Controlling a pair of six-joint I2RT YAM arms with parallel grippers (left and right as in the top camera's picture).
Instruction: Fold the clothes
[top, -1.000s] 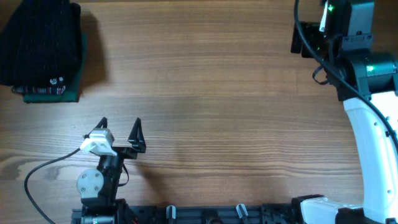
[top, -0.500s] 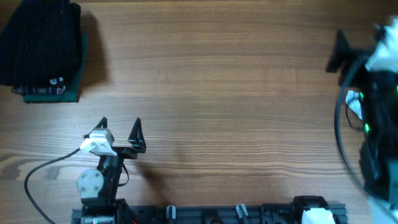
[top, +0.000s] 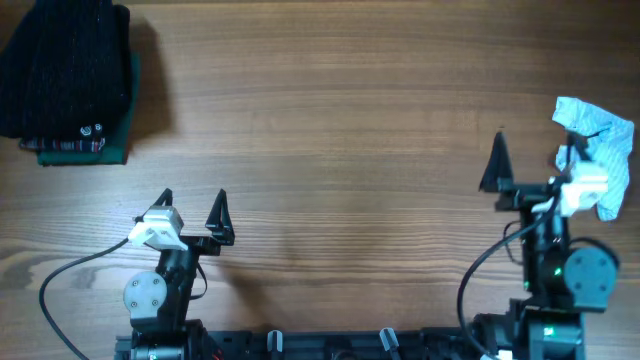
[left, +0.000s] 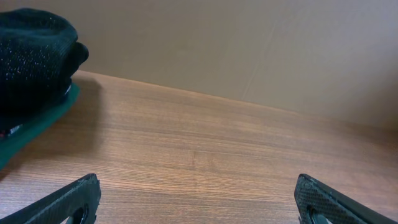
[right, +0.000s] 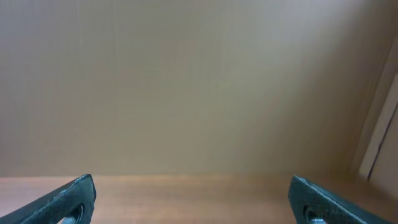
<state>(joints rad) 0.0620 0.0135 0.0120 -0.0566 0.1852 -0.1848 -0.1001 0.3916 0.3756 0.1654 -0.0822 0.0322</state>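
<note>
A crumpled light blue cloth (top: 601, 150) lies at the table's right edge, right beside my right gripper's right finger. A stack of folded clothes, black knit (top: 66, 66) on top of a green piece (top: 126, 110), sits at the far left corner; it also shows in the left wrist view (left: 34, 59). My left gripper (top: 193, 197) is open and empty near the front left, and its wrist view (left: 198, 182) shows bare wood between the fingers. My right gripper (top: 532, 152) is open at the front right, with nothing between its fingers in its wrist view (right: 191, 182).
The wooden table (top: 340, 130) stretches between the stack and the blue cloth. A beige wall (right: 199, 81) stands behind the table's far edge. Cables loop from both grippers' wrists toward the front edge.
My right arm has swung from the far right corner down to the front right. The light blue cloth has come into view at the right edge. The left arm has not moved.
</note>
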